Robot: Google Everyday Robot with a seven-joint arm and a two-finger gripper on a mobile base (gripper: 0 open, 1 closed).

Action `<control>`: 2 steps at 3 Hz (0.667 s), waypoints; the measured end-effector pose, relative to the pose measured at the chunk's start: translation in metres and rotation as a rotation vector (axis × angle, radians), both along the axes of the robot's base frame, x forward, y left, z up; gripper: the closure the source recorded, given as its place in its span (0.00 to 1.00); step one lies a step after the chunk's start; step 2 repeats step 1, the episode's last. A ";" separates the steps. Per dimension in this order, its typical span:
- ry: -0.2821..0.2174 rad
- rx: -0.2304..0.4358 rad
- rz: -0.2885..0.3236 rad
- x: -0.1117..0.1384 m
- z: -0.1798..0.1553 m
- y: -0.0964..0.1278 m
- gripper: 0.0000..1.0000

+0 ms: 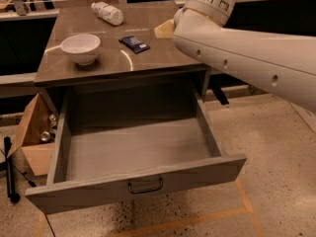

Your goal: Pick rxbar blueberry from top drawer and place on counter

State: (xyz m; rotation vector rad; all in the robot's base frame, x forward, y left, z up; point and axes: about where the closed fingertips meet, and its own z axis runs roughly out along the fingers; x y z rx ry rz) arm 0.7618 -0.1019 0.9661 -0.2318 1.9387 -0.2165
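Item: rxbar blueberry, a flat dark navy wrapper. It lies on the counter, near the middle toward the back, right of the white bowl and apart from it. Item: white bowl, upright, front left part of the counter. Item: white plastic bottle, on its side at the back edge of the counter, behind the bowl and the bar. Item: top drawer, pulled well out below the counter, inner floor and side walls in full view; a dark bail handle sits centred on its front panel. Item: robot arm, pale, reaching in from the right over the back right corner of the counter. Item: gripper, seen only as a tan piece showing past the arm's end, above the counter just right of the bar and not touching it; whether it is open or closed cannot be told. Item: cardboard box, on the floor left of the cabinet, flap raised. Item: orange tape line, on the speckled floor in front of the drawer.
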 end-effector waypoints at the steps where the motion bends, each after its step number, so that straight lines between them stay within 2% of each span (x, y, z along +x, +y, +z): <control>1: -0.033 0.016 -0.033 -0.001 0.006 -0.007 0.00; 2: -0.033 0.016 -0.033 -0.001 0.006 -0.007 0.00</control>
